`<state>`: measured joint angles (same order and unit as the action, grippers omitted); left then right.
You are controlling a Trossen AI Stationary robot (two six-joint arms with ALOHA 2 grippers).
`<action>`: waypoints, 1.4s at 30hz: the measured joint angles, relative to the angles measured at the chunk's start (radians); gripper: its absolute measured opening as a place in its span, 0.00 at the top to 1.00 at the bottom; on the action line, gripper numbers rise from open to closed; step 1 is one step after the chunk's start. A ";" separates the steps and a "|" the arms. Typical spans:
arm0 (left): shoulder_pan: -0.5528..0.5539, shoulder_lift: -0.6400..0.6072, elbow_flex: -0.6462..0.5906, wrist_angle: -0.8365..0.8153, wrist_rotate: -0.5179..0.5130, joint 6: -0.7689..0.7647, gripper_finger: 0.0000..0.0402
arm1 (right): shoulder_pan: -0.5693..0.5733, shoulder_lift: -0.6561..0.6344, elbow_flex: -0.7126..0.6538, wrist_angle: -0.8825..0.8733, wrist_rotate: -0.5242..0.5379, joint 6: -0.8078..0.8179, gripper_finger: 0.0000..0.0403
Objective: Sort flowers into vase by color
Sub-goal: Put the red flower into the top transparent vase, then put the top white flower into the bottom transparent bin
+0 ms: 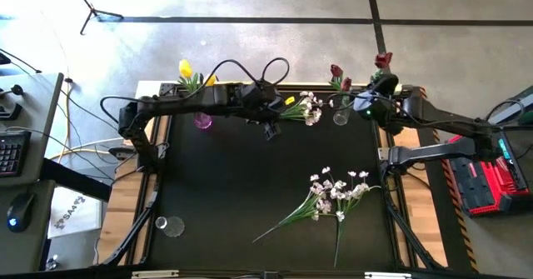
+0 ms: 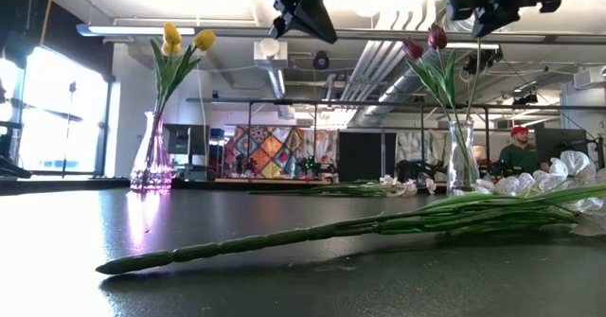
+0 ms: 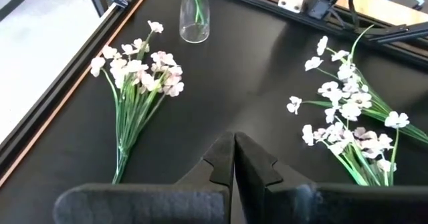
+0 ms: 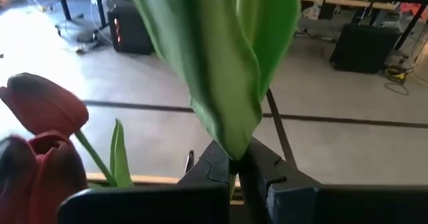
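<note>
Right gripper (image 4: 235, 167) is clamped on a dark red tulip's green stem (image 4: 221, 63), held up at the mat's 1 o'clock corner, right beside the clear glass vase (image 1: 341, 115) that already holds two dark red tulips (image 1: 336, 71). Left gripper (image 3: 235, 158) is closed, nothing in it, hanging above the far edge near 12 o'clock

Pink-tinted glass vase (image 1: 202, 120) with yellow tulips (image 1: 185, 67) sits at 11 o'clock, close to the mat's far edge. A small bunch of white-pink blossom sprays (image 1: 306, 108) lies at 12 o'clock between the two vases, near the left gripper. A larger bunch of white-pink sprays (image 1: 333, 191) lies loose at 5 o'clock, stems fanning toward the near edge. An empty clear glass (image 1: 169, 226) stands at 7 o'clock, at the mat's left border

Black mat (image 1: 241, 179) is bare through the centre and the 8–9 o'clock side: most open room there. Far edge is crowded with both arms, vases and cables

White sheet off-table at 8 o'clock carries print, not readable
</note>
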<state>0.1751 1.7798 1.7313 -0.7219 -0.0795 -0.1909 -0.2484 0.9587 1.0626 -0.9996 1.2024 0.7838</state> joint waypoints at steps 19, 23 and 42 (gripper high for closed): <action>0.015 0.000 0.000 -0.045 0.021 -0.017 1.00 | -0.093 0.061 0.002 0.111 -0.292 -0.096 0.83; 0.015 0.000 0.000 -0.046 0.028 -0.013 1.00 | -0.110 0.060 0.003 0.111 -0.346 -0.094 0.66; 0.068 0.057 0.001 -0.100 -0.010 0.123 0.72 | -0.008 -0.223 0.004 0.354 -0.551 -0.052 0.42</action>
<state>0.2429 1.8368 1.7324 -0.8216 -0.0893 -0.0679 -0.2561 0.7360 1.0664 -0.6458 0.6510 0.7318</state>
